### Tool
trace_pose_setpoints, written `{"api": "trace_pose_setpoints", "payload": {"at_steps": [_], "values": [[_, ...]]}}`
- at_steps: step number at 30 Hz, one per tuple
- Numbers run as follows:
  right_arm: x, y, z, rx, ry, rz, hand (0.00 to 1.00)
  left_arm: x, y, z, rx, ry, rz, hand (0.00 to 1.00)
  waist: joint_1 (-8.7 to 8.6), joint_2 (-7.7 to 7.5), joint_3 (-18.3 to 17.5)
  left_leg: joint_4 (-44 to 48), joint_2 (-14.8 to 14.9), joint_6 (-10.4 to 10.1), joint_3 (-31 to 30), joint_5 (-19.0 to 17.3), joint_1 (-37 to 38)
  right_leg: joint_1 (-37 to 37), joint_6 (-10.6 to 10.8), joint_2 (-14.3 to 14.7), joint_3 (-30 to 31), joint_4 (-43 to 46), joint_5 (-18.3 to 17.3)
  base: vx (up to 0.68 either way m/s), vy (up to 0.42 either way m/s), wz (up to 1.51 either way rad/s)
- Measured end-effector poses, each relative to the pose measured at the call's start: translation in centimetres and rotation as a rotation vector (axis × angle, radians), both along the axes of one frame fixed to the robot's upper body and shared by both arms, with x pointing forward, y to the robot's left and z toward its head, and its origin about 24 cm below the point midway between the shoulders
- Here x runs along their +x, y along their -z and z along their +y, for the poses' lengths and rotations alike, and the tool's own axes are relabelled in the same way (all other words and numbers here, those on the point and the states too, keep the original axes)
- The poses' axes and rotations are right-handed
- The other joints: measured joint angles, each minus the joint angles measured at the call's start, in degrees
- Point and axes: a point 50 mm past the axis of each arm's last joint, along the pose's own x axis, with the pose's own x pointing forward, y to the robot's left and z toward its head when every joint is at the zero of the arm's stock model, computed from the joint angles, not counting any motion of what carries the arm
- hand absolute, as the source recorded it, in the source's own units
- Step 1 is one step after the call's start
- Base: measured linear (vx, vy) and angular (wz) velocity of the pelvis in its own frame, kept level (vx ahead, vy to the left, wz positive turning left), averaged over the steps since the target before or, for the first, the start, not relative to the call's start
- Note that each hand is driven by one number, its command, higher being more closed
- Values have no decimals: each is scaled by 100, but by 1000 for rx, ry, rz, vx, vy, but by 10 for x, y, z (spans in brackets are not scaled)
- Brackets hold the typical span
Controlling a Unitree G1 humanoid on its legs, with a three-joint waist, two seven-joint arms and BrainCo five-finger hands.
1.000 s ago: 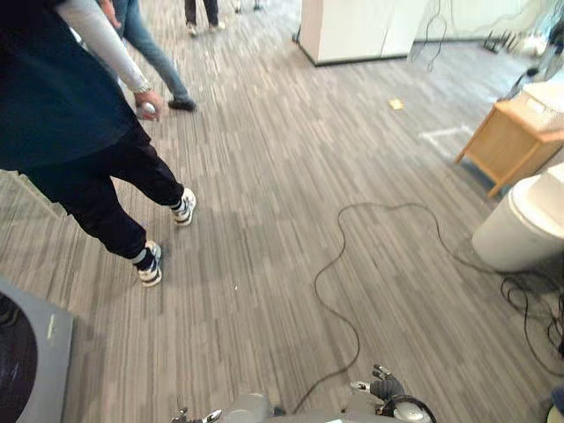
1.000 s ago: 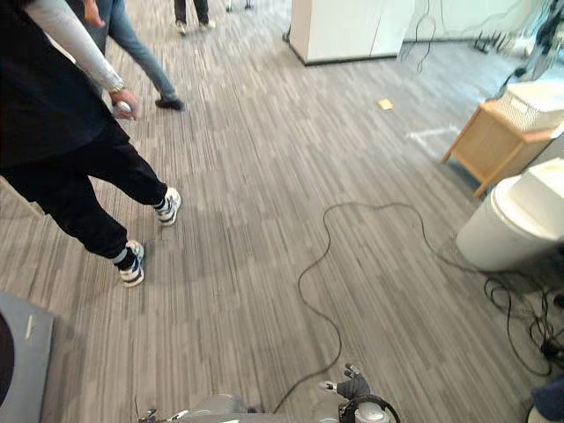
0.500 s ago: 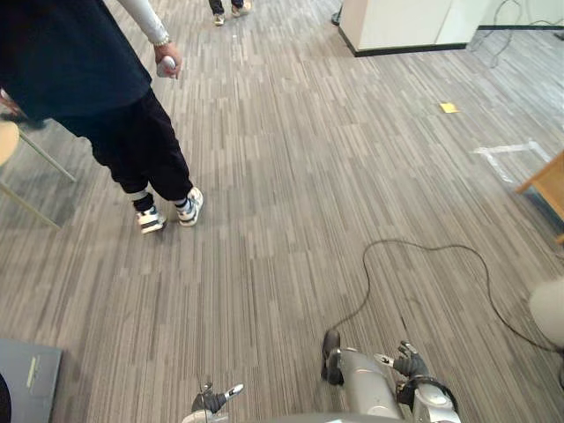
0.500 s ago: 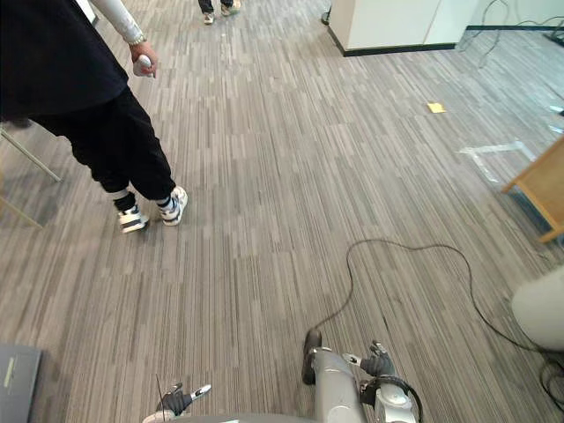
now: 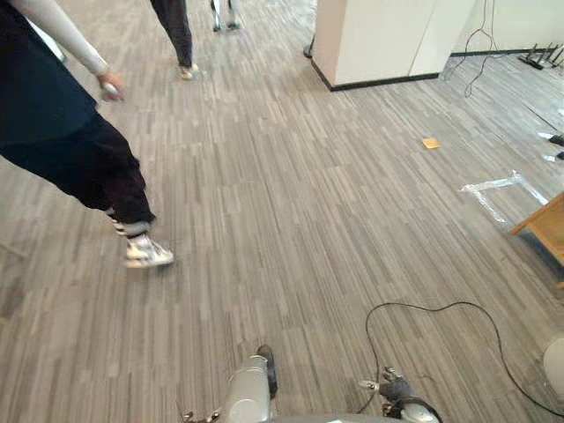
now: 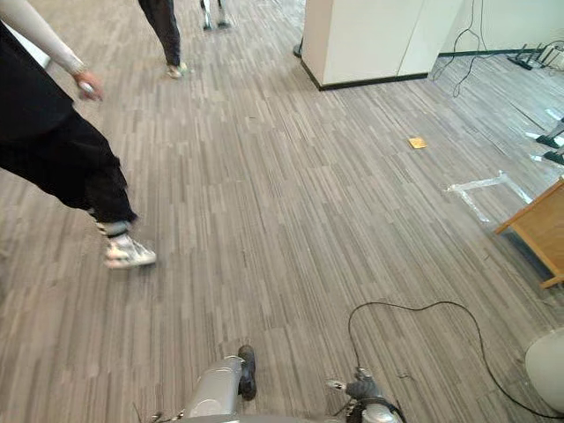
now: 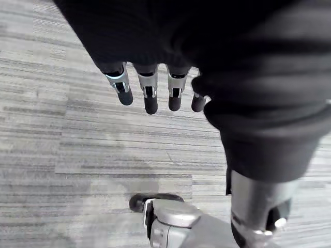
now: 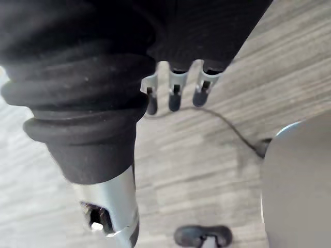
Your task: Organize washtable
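My left hand hangs down over the grey striped floor, fingers straight and relaxed, holding nothing. My right hand hangs the same way, open and empty above the floor. It also peeks in at the lower edge of the left eye view as my right hand.
A person in dark clothes stands at the left, one white shoe forward. Another person's legs are far back. A white pillar stands ahead on the right. A wooden furniture corner and a white round object lie at the right edge.
The whole picture has shifted, so the camera moved. The person at the left appears further left. Both hands hang as before.
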Motion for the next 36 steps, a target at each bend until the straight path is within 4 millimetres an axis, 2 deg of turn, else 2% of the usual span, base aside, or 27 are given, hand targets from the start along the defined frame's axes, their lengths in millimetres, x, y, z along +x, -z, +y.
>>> {"api": "trace_pose_setpoints", "payload": {"at_steps": [1,3,4,5,6,7,9,10,11,13,15,16,17,18,19,20,21,22,23,25,27,28,29,30,31,32,36], "values": [[1,0,0,1,-3,-5,0,-3,1,1,-1,0,12,0,-7,-17,-13,-75,-115,62,125,-194,342,-361,619,-100,165,1182,280,528,286,-20],[2,-1,1,9,0,-18,0,-4,0,3,6,7,16,0,-46,-64,-57,-307,-313,126,207,-373,893,-956,1122,-186,78,2782,696,547,210,-18],[2,-1,1,18,1,-19,0,-1,0,4,10,35,14,0,-54,-66,-72,-600,-432,146,211,-402,1288,-1243,819,-326,-394,3413,670,582,174,-11],[2,-1,0,18,1,-20,0,1,-1,4,10,45,10,0,-37,-99,-86,-773,-462,149,216,-402,1514,-1337,573,-338,-586,3559,551,467,118,-8],[3,-1,-1,16,5,-21,0,2,-1,3,10,51,10,0,-42,-17,-55,-1051,-482,151,216,-400,1854,-1474,211,-306,-888,3632,315,345,49,-12],[4,-2,-3,14,18,-29,0,2,0,2,9,64,14,0,-62,17,-52,-1372,-471,153,217,-398,2268,-1666,-24,-216,-1231,3486,62,388,43,-8],[11,-6,-5,6,16,-63,0,3,0,2,10,72,12,0,-198,30,-51,-1748,-434,149,170,-397,2657,-2182,-233,-112,-1720,2698,-245,390,29,11],[14,-7,-5,4,15,-75,0,4,0,2,10,74,11,0,-245,43,-46,-1824,-420,147,137,-396,2747,-2349,-238,-103,-1843,2327,-246,387,14,29],[20,-9,-9,-5,14,-90,0,4,0,0,7,83,11,0,-332,105,-43,-1925,-340,127,97,-404,2832,-2593,-259,-47,-2031,1317,-181,423,-4,32],[24,-12,-14,-18,34,-113,0,11,0,-5,-4,98,-3,0,-339,240,22,-2020,-171,-87,-14,-492,3052,-2768,-260,115,-2094,-434,538,423,-34,34],[23,-12,-13,-14,40,-110,0,9,0,-4,-2,92,0,0,-335,214,13,-2001,-111,-411,-134,-639,3299,-2716,-269,177,-1898,-1235,1080,515,-136,43],[19,-11,-11,-10,41,-102,0,5,0,-2,6,89,7,0,-330,133,-33,-1764,-98,-595,-279,-743,3408,-2709,-350,174,-1624,-1160,1356,523,-195,54],[19,-11,-11,-8,42,-101,0,6,0,-2,8,88,6,0,-333,118,-44,-1481,-60,-637,-362,-770,3364,-2700,-387,170,-1545,-1001,1598,571,-268,68],[18,-10,-10,-6,45,-101,0,6,0,-2,7,69,-3,0,-346,89,-107,-558,103,-713,-518,-722,3054,-2608,-434,175,-1573,-771,1835,565,-283,70],[19,-13,-16,-22,39,-114,0,7,1,-12,-22,26,-17,0,-349,376,-112,605,521,-853,-565,-488,2591,-2381,-403,315,-1810,-694,1727,567,-261,64],[19,-13,-18,-30,35,-118,0,7,2,-17,-36,0,-23,0,-336,511,-117,1198,718,-840,-571,-195,2338,-2249,-433,440,-1880,-721,1619,681,-229,25],[18,-13,-19,-34,27,-111,0,4,2,-18,-42,-48,-24,0,-304,612,-109,2144,1062,-775,-524,727,1939,-1987,-525,625,-1887,-802,1448,574,-155,-13],[15,-11,-17,-30,28,-95,0,0,3,-18,-45,-62,-13,0,-263,589,-78,2786,1356,-727,-417,611,1636,-1660,-590,757,-1848,-1026,1392,672,-180,-25],[12,-10,-17,-29,34,-82,0,1,2,-17,-43,-57,-14,0,-241,577,-76,2894,1437,-774,-330,500,1526,-1470,-588,779,-1843,-1153,1395,526,-133,-24],[6,-6,-17,-26,41,-49,0,4,1,-13,-26,-54,-30,0,-198,412,17,2278,1499,-995,50,117,1442,-722,-587,709,-1731,-1640,1395,499,-96,-13],[4,-5,-16,-24,42,-31,0,5,0,-11,-21,-46,-33,0,-202,371,19,1123,1461,-1063,189,-35,1394,-455,-584,643,-1634,-1853,1395,289,41,-28],[3,-4,-15,-21,40,-26,0,7,0,-11,-19,-28,-36,0,-190,368,14,43,1361,-1091,66,-10,1395,-373,-456,611,-1531,-1990,1359,218,102,-44],[4,-4,-15,-22,39,-27,0,7,0,-11,-18,-24,-37,0,-198,384,10,-475,1305,-1116,-18,36,1403,-372,-330,604,-1489,-2035,1325,184,154,-65],[5,-5,-19,-32,39,-34,0,7,1,-15,-28,-17,-31,0,-204,446,6,-1089,1208,-1210,-200,478,1421,-408,-202,621,-1331,-2086,1333,139,161,-63],[5,-5,-14,-28,38,-31,0,5,0,-11,-17,-3,-24,0,-204,350,-80,-1323,1050,-1192,-170,515,1547,-406,-106,544,-1198,-2192,1381,215,192,-53],[4,-4,-9,-18,36,-29,0,7,-1,-3,4,25,-21,0,-250,147,-127,-1536,831,-1127,-72,554,1636,-383,-12,349,-1175,-2323,1419,184,140,-23],[-1,-1,-5,-6,40,-7,0,6,-1,1,14,58,-6,0,-309,20,-194,-1641,541,-1047,-33,510,1911,-143,62,122,-1193,-2421,1440,164,141,-1]]}}
